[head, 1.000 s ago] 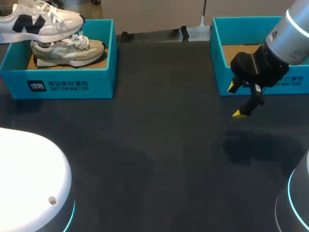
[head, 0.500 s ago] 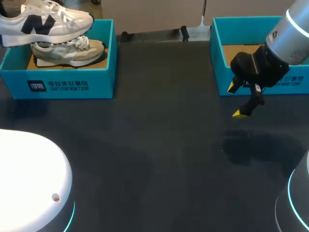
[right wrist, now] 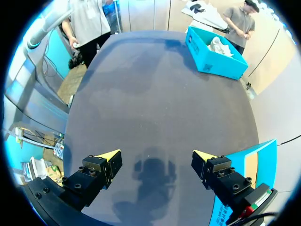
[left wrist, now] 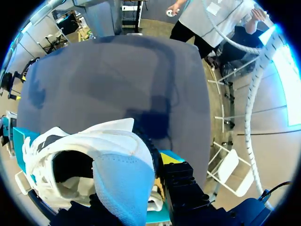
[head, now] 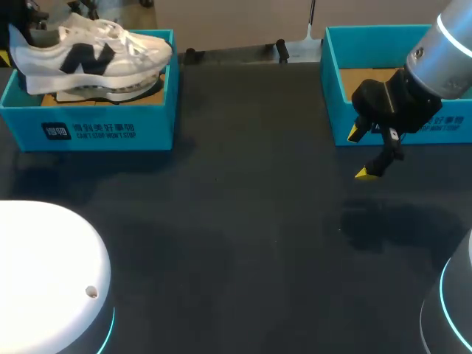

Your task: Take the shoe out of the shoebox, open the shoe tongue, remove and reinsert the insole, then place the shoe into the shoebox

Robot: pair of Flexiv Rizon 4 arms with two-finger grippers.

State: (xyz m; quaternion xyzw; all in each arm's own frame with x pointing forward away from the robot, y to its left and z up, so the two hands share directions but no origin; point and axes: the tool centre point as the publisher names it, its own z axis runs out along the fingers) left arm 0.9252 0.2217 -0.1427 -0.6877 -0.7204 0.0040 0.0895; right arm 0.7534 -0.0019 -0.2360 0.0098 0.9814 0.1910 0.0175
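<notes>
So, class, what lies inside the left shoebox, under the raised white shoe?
A greyish shoe lies on the box's cardboard floor. The white shoe held above covers most of it, so only its lower edge shows.

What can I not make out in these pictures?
Second shoe: head view, the lifted white shoe covers most of it.
Right shoebox inside: head view, right arm and edge hide part.
Insole: left wrist view, shoe opening too dark.
Left gripper: head view, cut off by the edge.
</notes>
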